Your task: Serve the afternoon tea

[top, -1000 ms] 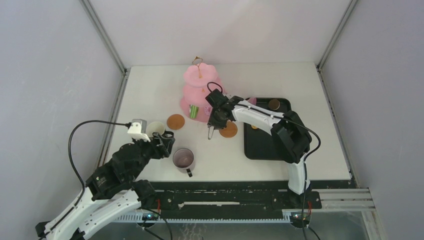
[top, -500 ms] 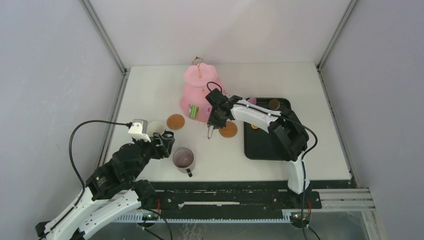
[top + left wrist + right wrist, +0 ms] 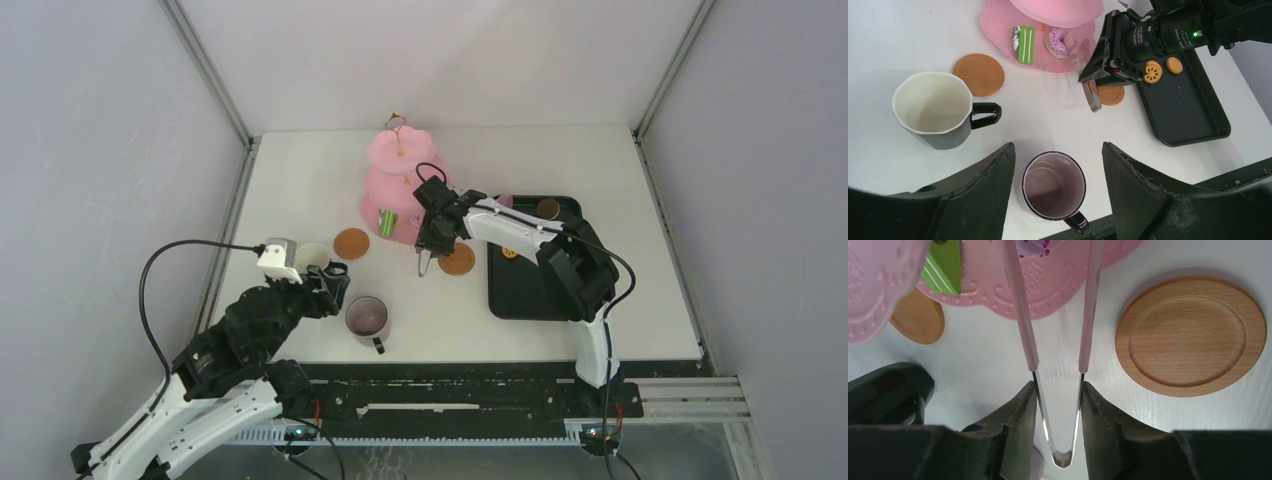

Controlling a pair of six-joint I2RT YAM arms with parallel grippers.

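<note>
Bright, even, diffuse overhead light; faint soft shadows on white table (image 3: 300, 170). Specular glint on tongs (image 3: 1062, 459). Close-up right end effector (image 3: 1058, 386) slightly soft; mild wide-angle bend in wrist views.

Black rectangular tray (image 3: 530, 290) lies flat on the white table (image 3: 300, 175); thin tongs (image 3: 1020, 315) just left of the tray, clear of its rim; tong arms pink-sleeved and parted, bare metal at the bend; grey walls (image 3: 90, 150) stand well beyond the tray on both sides.
</note>
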